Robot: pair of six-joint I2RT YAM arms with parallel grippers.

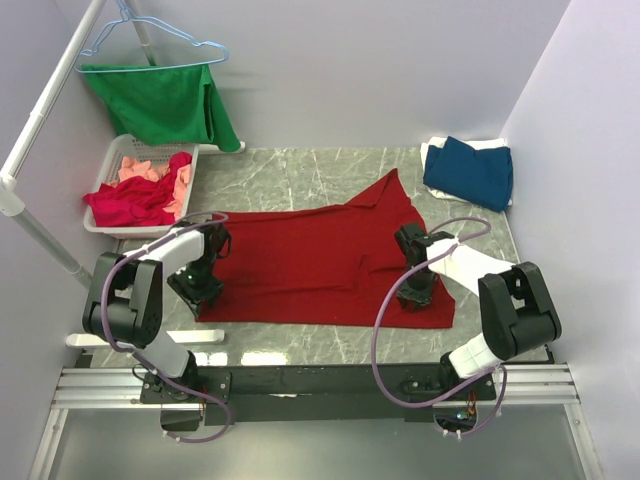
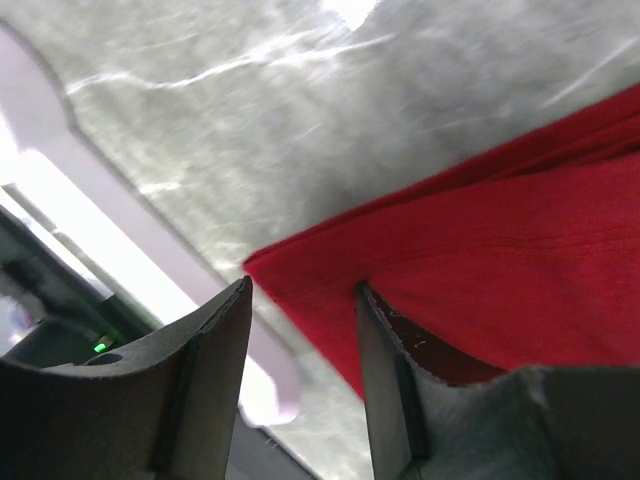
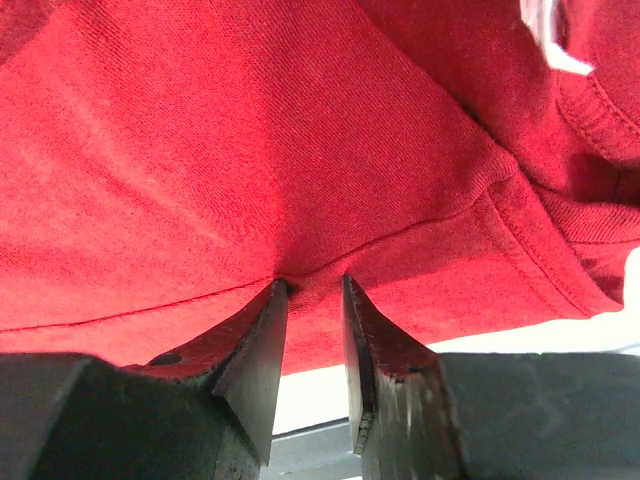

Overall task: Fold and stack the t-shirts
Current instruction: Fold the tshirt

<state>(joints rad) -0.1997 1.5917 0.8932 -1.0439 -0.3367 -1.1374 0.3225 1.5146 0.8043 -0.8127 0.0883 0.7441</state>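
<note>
A large deep-red t-shirt (image 1: 320, 265) lies spread flat on the marble table (image 1: 300, 175). My left gripper (image 1: 205, 290) is down at its near left corner. In the left wrist view that gripper (image 2: 300, 285) is open, and the shirt's corner (image 2: 500, 260) lies between the spread fingers. My right gripper (image 1: 415, 295) is on the shirt's near right part. In the right wrist view it (image 3: 312, 280) is open by a narrow gap, with its tips pressed into the red cloth (image 3: 250, 150) at a seam. A dark blue t-shirt (image 1: 468, 170) lies folded on a white one (image 1: 498, 146) at the back right.
A white basket (image 1: 115, 160) at the back left holds crimson (image 1: 130, 205) and salmon-pink (image 1: 150, 168) shirts. Behind it a green garment (image 1: 165, 100) hangs on a light-blue hanger (image 1: 150, 35). A white pole (image 1: 40, 120) slants along the left. Walls enclose three sides.
</note>
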